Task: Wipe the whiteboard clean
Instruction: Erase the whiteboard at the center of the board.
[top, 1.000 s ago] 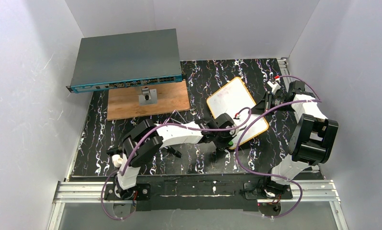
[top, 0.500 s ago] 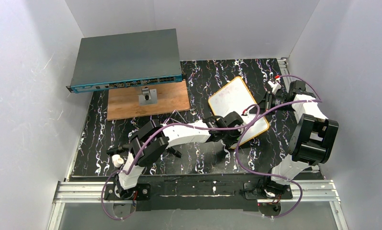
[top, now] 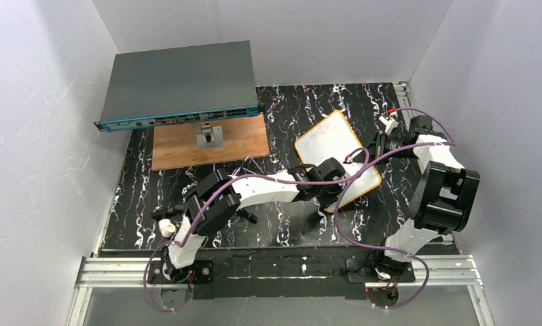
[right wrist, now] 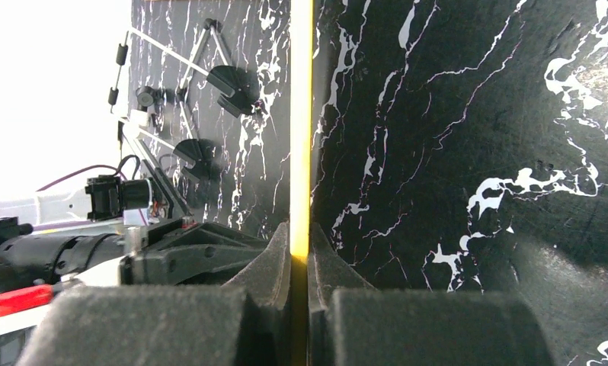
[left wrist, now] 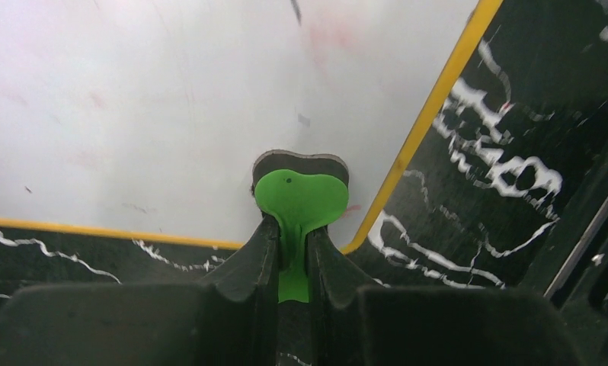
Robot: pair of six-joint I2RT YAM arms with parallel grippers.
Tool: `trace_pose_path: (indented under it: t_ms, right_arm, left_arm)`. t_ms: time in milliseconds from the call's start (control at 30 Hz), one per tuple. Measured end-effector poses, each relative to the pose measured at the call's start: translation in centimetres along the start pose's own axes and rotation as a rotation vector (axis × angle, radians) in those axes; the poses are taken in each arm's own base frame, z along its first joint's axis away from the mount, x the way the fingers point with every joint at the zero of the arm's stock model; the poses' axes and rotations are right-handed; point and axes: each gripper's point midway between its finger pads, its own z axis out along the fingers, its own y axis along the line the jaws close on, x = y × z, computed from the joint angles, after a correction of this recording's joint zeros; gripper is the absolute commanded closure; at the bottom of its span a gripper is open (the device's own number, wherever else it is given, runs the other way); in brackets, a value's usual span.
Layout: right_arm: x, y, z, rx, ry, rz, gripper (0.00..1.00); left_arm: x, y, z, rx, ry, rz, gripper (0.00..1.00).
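Whiteboard (top: 326, 139), orange-rimmed and turned on the diagonal, sits right of centre in the overhead frame on the black marbled table (top: 282, 227). In my left wrist view its white face shows faint pinkish smudges and a few small dark marks. My right gripper (right wrist: 301, 242) is closed on the rim at the whiteboard's right edge. In that wrist's view the yellow-orange edge runs straight up the middle of the frame from between my jaws. My left gripper (left wrist: 292, 232) is clamped on the stem of a green eraser (left wrist: 301, 197). The eraser's dark underside is against the white face, just inside the corner where two rim lines meet at lower centre of that frame. Whether the whiteboard lies flat or is raised at my right fingers I cannot tell. Left of it in the overhead frame, well apart, lies a brown wooden board (top: 234, 146) with a small grey piece (top: 209, 137) on it. A flat grey box (top: 180, 81) sits behind that at upper left.
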Motion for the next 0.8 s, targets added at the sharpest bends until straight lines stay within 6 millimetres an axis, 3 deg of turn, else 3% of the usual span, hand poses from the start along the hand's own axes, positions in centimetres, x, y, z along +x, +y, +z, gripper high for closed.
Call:
trace_pose_path:
  t_ms: [300, 800]
  right_arm:
    - [0.0, -0.1, 0.0, 0.005, 0.001, -0.004, 0.99]
    - [0.1, -0.1, 0.0, 0.005, 0.001, -0.003, 0.99]
  left_arm:
    - [5.1, 0.2, 0.0, 0.0, 0.111, 0.018, 1.0]
    - [5.2, -1.6, -0.3, 0.025, 0.124, 0.04, 1.0]
